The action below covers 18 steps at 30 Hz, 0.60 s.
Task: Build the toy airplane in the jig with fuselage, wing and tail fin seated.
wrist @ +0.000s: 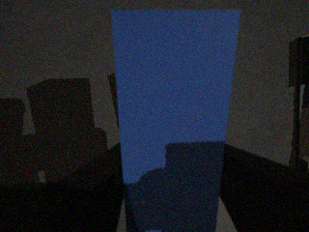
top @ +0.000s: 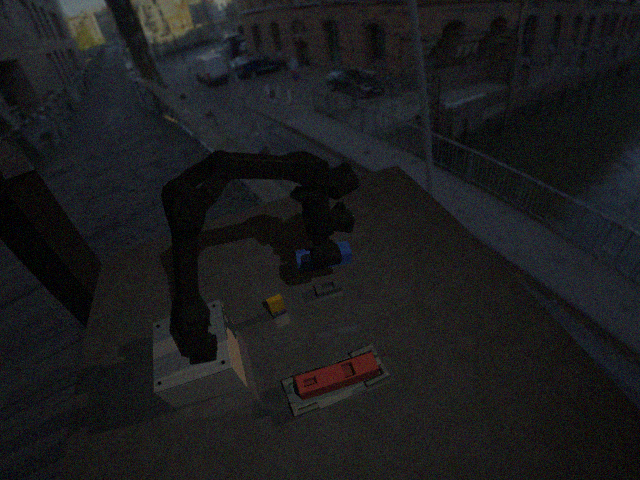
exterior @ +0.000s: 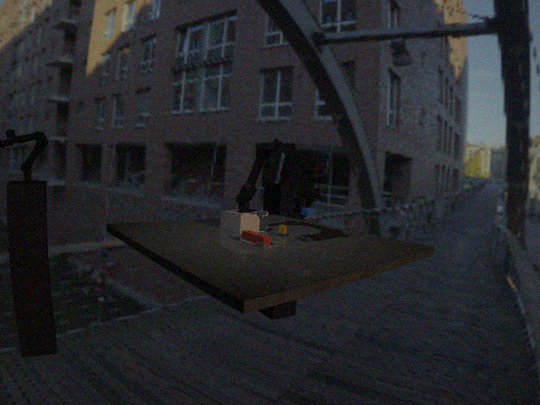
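Observation:
The red fuselage (top: 336, 375) (exterior: 256, 237) lies in the cradle (top: 310, 407), its two sockets facing up; whether it is fully flat is too dark to tell. My gripper (top: 324, 254) (wrist: 165, 147) is shut on the blue wing (top: 345, 252) (exterior: 307, 212) (wrist: 174, 77) and holds it above the table, behind the cradle. The wing runs out past both fingers; its tab is hidden. The yellow tail fin (top: 275, 304) (exterior: 282, 229) stands upright between the arm's base and the empty grey holder.
A small grey holder (top: 327, 291) with a slot stands on the table (top: 465, 330) (exterior: 278, 278), below the wing in the top view. The arm's pale base block (top: 191, 384) (exterior: 229, 222) is left of the cradle. The arm's shadow falls behind the holder.

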{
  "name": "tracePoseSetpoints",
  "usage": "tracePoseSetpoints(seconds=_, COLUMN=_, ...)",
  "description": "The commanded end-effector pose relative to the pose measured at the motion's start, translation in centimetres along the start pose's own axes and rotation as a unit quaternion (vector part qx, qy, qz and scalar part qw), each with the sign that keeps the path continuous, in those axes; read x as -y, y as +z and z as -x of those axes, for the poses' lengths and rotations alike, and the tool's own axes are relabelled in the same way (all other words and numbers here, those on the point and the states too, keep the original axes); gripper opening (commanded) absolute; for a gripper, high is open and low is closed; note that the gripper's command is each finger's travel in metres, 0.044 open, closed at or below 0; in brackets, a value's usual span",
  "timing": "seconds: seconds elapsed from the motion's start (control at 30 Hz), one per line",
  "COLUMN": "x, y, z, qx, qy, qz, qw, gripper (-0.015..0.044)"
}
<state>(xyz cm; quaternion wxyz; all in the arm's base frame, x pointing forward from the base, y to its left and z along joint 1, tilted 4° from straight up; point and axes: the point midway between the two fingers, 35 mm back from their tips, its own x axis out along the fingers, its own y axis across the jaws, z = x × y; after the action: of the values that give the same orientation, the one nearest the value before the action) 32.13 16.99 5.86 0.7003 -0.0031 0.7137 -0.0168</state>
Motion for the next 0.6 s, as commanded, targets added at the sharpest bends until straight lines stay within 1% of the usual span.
tracePoseSetpoints(seconds=0.0, x=1.3, y=0.5, z=-0.1, qx=0.001, qy=0.001, qz=-0.036, qw=0.999, gripper=0.0)
tracePoseSetpoints(seconds=0.57, x=6.7, y=1.9, z=-1.0, qx=0.002, qy=-0.001, qz=-0.188, qw=0.982, gripper=0.0)
